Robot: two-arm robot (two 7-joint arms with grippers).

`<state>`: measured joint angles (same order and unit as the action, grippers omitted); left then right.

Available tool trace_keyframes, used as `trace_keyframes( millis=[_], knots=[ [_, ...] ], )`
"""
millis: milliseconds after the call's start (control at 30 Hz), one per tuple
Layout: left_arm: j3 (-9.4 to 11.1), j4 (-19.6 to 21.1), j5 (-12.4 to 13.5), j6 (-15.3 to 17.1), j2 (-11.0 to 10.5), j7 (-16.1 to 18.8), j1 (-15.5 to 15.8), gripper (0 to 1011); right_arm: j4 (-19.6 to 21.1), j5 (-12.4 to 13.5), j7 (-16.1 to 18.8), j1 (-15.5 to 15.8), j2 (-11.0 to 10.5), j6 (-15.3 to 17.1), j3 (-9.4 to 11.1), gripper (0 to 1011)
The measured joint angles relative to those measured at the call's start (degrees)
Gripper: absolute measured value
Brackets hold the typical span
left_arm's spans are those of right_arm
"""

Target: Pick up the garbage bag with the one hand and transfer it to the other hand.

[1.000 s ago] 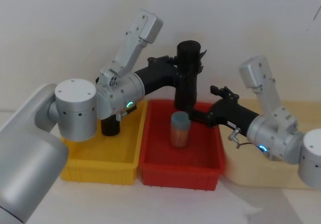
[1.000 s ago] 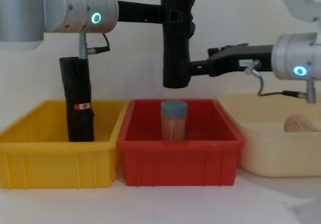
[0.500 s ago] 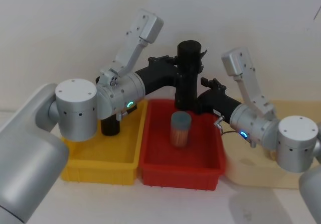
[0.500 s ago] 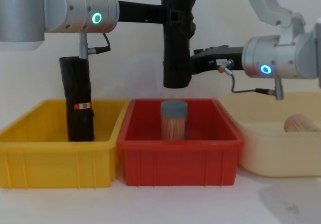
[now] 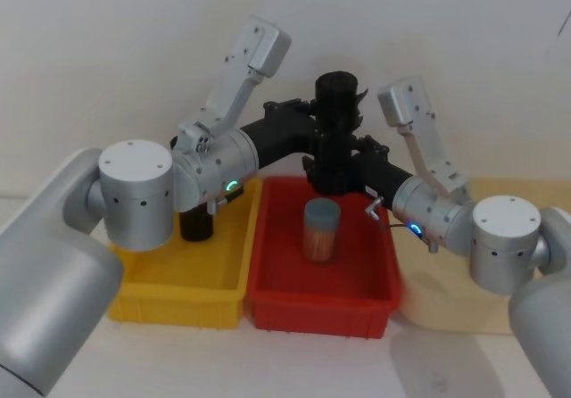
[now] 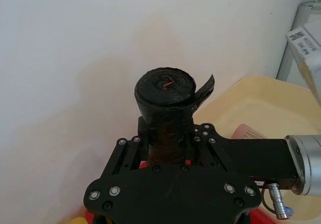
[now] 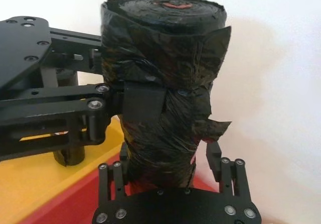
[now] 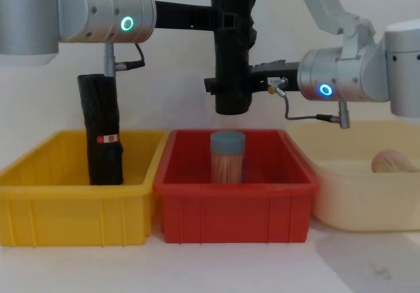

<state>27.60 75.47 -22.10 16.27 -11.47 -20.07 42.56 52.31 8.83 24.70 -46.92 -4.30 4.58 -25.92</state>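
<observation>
I have the bag (image 8: 231,56) upright in mid-air above the red bin (image 8: 236,211), with the left gripper (image 8: 226,20) clamped on its upper part; the right wrist view shows a finger pad (image 7: 143,103) pressed flat into the plastic. The right gripper (image 8: 226,86) sits directly below the left one on the same roll, its fingers (image 7: 228,171) standing either side of the lower end. They look spread, with a gap to the plastic on at least one side, so I judge it not yet gripping.

My worries from here:
- If I let go with the left before the right has closed firmly, the roll drops straight down onto the jar (image 8: 228,156) under it in the red bin.
- The right fingers are low on the roll. A grip that near the end may let the long upper part tip over once the left releases.
- The outer wrap is loose, with a torn flap (image 7: 215,128) hanging just above the right fingers. Closing on loose film rather than the solid core could let the roll slide.
- The two grippers are close together, so any sideways correction risks knocking them.
</observation>
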Motion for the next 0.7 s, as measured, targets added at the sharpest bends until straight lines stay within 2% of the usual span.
trace_keyframes(
  millis=[467, 700],
  knots=[
    [0.00, 0.00, 0.00, 0.00, 0.00, 0.00, 0.00, 375, -1.52, -0.09, -0.40, -0.83, 0.69, -0.38, 0.05, 538],
    [0.00, 0.01, -0.01, 0.01, 0.07, -0.03, 0.00, 375, 0.21, -0.04, -1.64, 0.06, -0.09, 0.42, 1.01, 535]
  ],
)
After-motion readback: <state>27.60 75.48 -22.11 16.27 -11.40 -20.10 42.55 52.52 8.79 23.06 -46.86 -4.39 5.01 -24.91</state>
